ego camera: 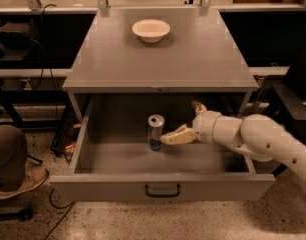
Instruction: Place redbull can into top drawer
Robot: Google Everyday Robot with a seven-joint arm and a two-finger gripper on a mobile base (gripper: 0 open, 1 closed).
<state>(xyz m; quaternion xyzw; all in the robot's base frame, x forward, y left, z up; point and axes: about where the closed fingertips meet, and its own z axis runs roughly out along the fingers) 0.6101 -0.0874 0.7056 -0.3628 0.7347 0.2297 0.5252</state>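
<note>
The redbull can (155, 131), silver and blue with a shiny top, stands upright on the floor of the open top drawer (118, 180), near its middle. The drawer is pulled out from under the grey cabinet top, and its dark handle (162, 190) is at the centre of the front panel. My gripper (179, 122) is inside the drawer just right of the can. It is open. One finger (177, 136) points left at the can's lower part, very close to it or just touching. The other finger (198, 106) points up and back.
A shallow white bowl (151, 30) sits at the back of the cabinet top (158, 59). A person's leg and shoe (13, 176) are on the floor at the left. Dark shelving and cables stand on both sides. My arm (263, 141) reaches in from the right.
</note>
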